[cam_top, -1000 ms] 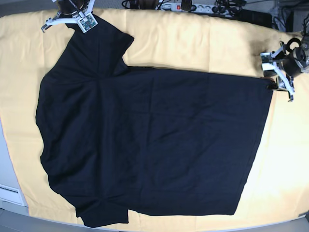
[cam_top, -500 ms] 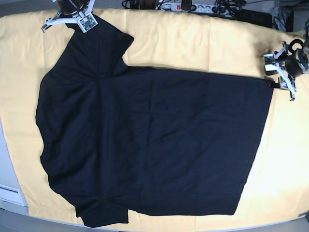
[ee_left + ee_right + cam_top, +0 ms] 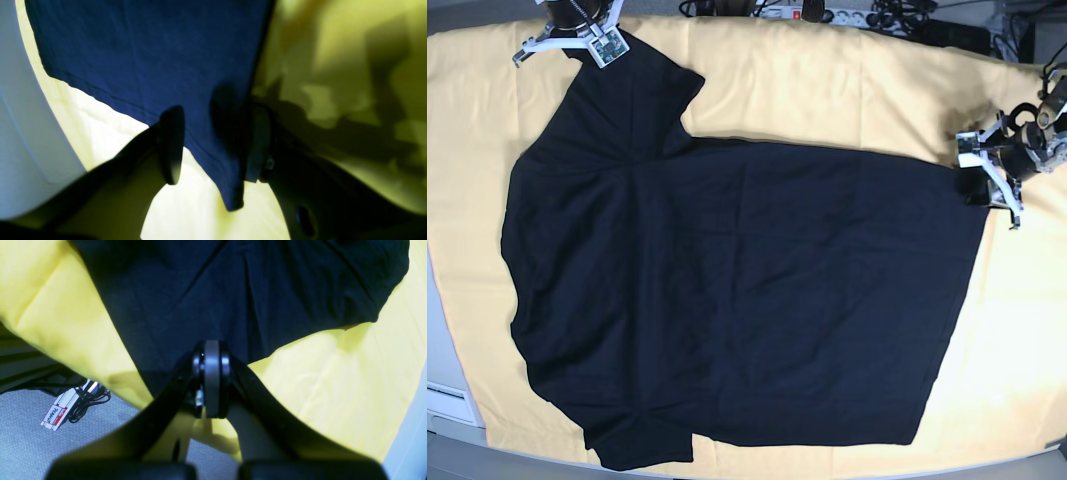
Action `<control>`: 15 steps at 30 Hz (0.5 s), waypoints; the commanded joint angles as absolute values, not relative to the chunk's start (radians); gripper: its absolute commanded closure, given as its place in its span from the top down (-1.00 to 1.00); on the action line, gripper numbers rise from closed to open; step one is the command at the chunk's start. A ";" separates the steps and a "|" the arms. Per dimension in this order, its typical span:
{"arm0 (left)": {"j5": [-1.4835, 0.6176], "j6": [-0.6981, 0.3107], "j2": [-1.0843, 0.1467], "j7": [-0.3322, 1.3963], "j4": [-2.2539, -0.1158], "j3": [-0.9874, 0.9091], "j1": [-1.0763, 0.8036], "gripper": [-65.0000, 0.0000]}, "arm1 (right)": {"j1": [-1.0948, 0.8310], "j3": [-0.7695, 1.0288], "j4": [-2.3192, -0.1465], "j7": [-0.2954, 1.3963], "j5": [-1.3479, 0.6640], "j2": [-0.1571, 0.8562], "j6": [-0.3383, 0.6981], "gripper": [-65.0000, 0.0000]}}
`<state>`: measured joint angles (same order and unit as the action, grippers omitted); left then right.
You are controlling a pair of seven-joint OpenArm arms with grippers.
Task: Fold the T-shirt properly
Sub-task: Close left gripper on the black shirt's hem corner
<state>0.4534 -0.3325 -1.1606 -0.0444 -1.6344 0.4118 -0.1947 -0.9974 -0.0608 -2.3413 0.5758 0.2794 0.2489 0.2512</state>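
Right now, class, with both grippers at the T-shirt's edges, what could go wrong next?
1. The left gripper has open jaws straddling the T-shirt hem corner; closing may miss or pinch only one layer.
2. The right gripper is shut at the sleeve edge; lifting could also drag the yellow table cloth.

Table draped in yellow table cloth [image 3: 827,90], black T-shirt [image 3: 747,300] spread flat on it

Yellow cloth [image 3: 827,90] on table, power strip [image 3: 817,14] and cables behind.
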 commanded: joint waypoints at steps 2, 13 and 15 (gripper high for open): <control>0.463 -0.355 -1.175 -0.025 -1.633 0.430 -0.184 -0.12 | -1.009 -0.058 -2.356 0.561 0.284 0.252 0.244 -1.00; 0.462 -0.355 -1.178 -0.017 -1.640 0.430 -0.182 -1.00 | -1.008 -0.058 -2.356 0.563 0.286 0.252 0.243 -1.00; 0.462 -0.355 -1.178 -0.018 -1.653 0.430 -0.182 -1.00 | -1.008 -0.058 -2.356 0.574 0.288 0.252 0.244 -1.00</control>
